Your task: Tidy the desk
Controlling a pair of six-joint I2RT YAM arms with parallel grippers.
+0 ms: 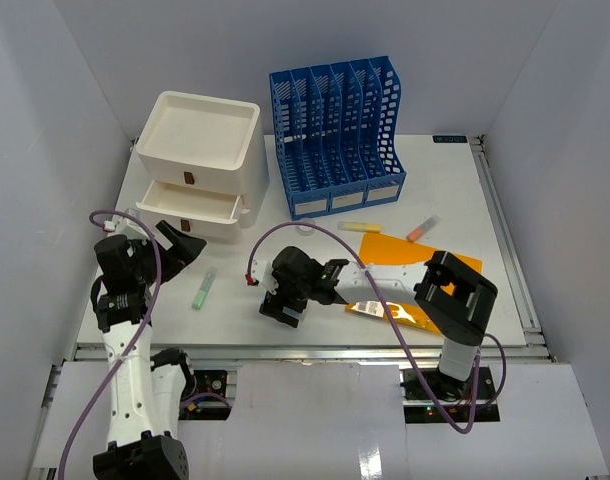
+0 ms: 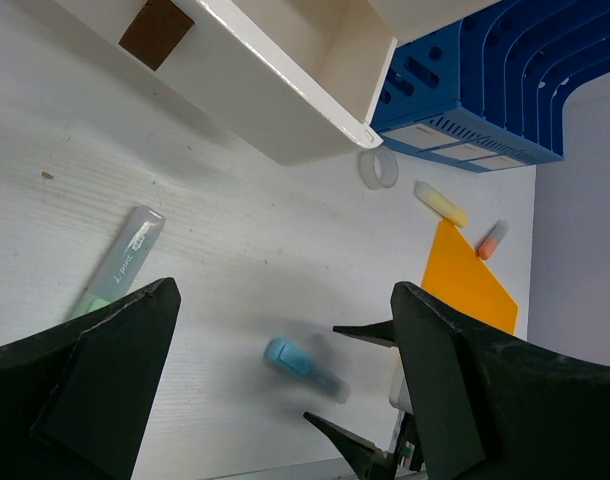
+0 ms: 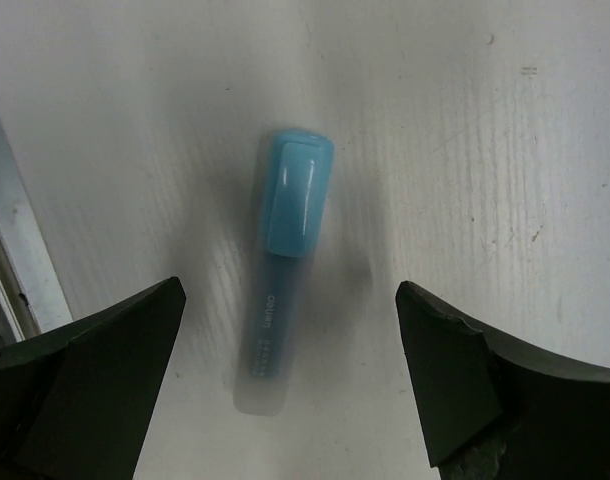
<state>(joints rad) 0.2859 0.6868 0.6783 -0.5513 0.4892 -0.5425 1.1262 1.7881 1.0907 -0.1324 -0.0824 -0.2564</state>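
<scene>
Blue highlighter (image 3: 285,250) lies flat on the desk (image 3: 465,150) between the spread jaws of my right gripper (image 3: 288,300), touching neither | my left gripper (image 2: 283,290) hangs over the desk, jaws wide apart, holding nothing | green highlighter (image 2: 120,262) lies on the desk, well below its fingers | desk spreads beneath both pairs of jaws

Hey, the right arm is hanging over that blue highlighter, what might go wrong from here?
1. The blue highlighter lies slightly tilted inside the open right tool; closing may skid it toward the rail at the desk's near edge.
2. The right arm's purple cable arcs over the clear tape ring; lifting might drag the ring.
</scene>
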